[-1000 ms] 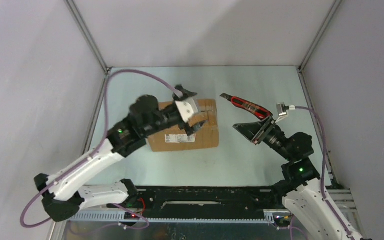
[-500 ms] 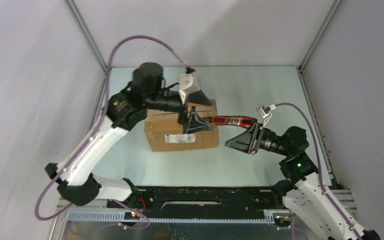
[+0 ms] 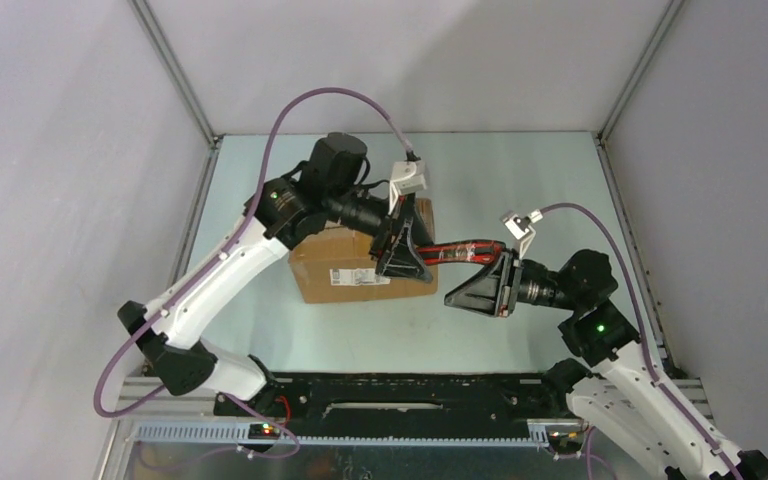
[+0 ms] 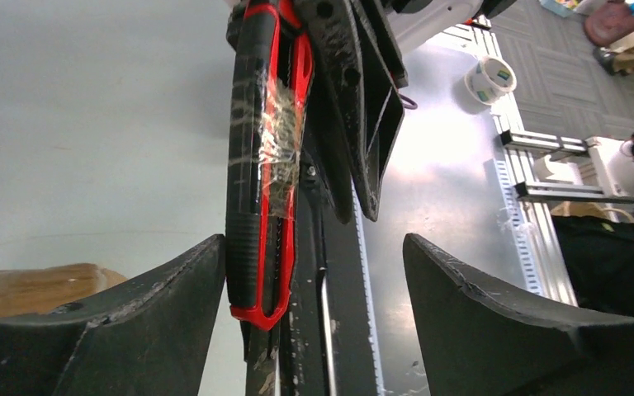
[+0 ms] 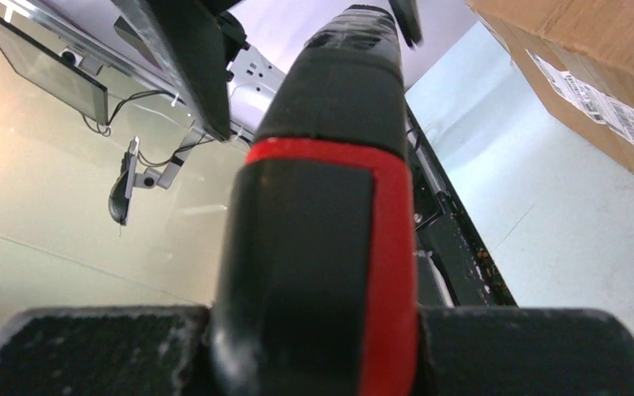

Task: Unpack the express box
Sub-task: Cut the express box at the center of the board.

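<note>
The express box (image 3: 345,270), brown cardboard with a white label, lies on the table left of centre. My right gripper (image 3: 495,265) is shut on a red and black utility knife (image 3: 460,250), held level and pointing left toward the box. My left gripper (image 3: 405,250) hangs over the box's right end, open, its jaws on either side of the knife's far end. In the left wrist view the knife (image 4: 260,165) rests against one finger (image 4: 132,322), with a wide gap to the other finger (image 4: 495,322). The right wrist view shows the knife (image 5: 322,206) clamped in my right gripper (image 5: 314,346), the box (image 5: 594,58) at upper right.
Grey walls with metal frame rails (image 3: 175,75) close in the table on three sides. A black rail (image 3: 410,395) runs along the near edge between the arm bases. A purple cable (image 3: 330,100) loops above the left arm.
My left arm moved level over the box and turned its jaws toward the right arm. My right arm brought the knife toward the near edge, so its end now sits between the left jaws.
</note>
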You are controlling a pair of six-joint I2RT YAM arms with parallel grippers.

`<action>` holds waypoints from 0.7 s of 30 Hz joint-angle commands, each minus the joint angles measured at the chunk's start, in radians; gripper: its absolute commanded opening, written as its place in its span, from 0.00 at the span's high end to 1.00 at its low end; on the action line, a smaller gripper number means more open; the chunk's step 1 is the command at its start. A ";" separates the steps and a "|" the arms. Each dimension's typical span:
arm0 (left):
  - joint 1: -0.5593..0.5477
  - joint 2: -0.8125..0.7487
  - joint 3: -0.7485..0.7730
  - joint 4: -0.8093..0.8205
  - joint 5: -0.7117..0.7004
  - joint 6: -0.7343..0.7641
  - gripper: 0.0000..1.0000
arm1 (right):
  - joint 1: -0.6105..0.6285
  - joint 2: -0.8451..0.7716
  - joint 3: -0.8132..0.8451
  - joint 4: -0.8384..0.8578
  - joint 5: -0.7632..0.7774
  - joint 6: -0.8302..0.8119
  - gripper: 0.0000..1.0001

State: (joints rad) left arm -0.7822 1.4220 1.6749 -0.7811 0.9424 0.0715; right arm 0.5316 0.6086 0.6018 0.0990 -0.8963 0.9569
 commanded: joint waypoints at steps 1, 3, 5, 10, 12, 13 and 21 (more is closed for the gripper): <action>0.005 -0.020 -0.050 0.002 0.056 -0.046 0.19 | 0.013 0.000 0.064 0.006 -0.019 -0.040 1.00; 0.004 -0.020 -0.062 0.010 0.057 -0.052 0.20 | 0.019 -0.002 0.070 -0.002 -0.015 -0.045 1.00; 0.005 -0.017 -0.072 0.017 0.053 -0.058 0.22 | 0.024 -0.006 0.074 -0.008 -0.012 -0.048 1.00; 0.006 -0.018 -0.099 0.079 0.090 -0.108 0.31 | 0.047 -0.006 0.076 -0.021 0.005 -0.063 1.00; 0.005 -0.014 -0.116 0.111 0.114 -0.142 0.39 | 0.053 -0.006 0.076 -0.031 0.018 -0.073 1.00; 0.004 -0.012 -0.129 0.127 0.128 -0.157 0.46 | 0.054 -0.006 0.076 -0.034 0.024 -0.077 1.00; 0.007 -0.114 -0.321 0.362 0.123 -0.292 1.00 | 0.041 -0.031 0.078 -0.023 0.242 -0.043 0.39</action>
State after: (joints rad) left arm -0.7753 1.3918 1.4441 -0.5659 1.0325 -0.1535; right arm 0.5846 0.6071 0.6270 0.0380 -0.8047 0.8917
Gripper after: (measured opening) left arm 0.149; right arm 0.401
